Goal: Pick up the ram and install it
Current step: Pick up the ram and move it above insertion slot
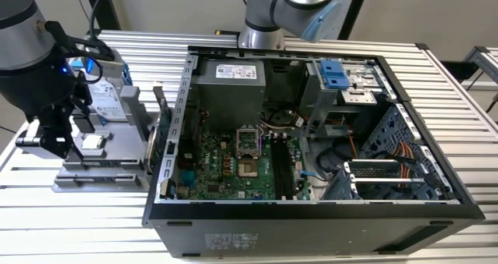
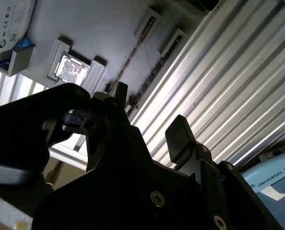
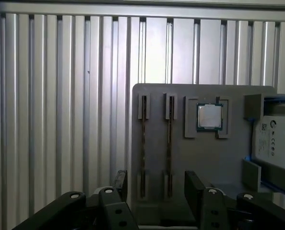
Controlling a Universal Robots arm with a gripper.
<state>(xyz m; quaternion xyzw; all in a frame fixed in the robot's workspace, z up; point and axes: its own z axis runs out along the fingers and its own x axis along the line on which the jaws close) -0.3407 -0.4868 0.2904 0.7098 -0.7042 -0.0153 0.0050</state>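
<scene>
Two ram sticks stand on edge in slots of a grey holder plate (image 3: 181,158). They show as thin dark lines, one (image 3: 143,143) beside the other (image 3: 169,143) in the first wrist view, and as a thin line (image 2: 133,55) in the second wrist view. In the exterior view a ram stick (image 1: 160,115) stands at the plate's side nearest the camera. My gripper (image 3: 157,189) hovers above the plate, open, with nothing between its black fingers (image 3: 121,184). In the exterior view the gripper (image 1: 55,147) hangs over the plate's far side from the case. The gripper (image 2: 149,117) is also seen from behind.
The holder plate also carries a square silver processor chip (image 3: 209,116) and a silver hard drive in a blue frame (image 3: 277,143). An open computer case (image 1: 179,130) stands at the exterior view's right of the plate, with black memory slots (image 1: 280,165) on its motherboard. All rests on a ribbed aluminium table (image 1: 62,217).
</scene>
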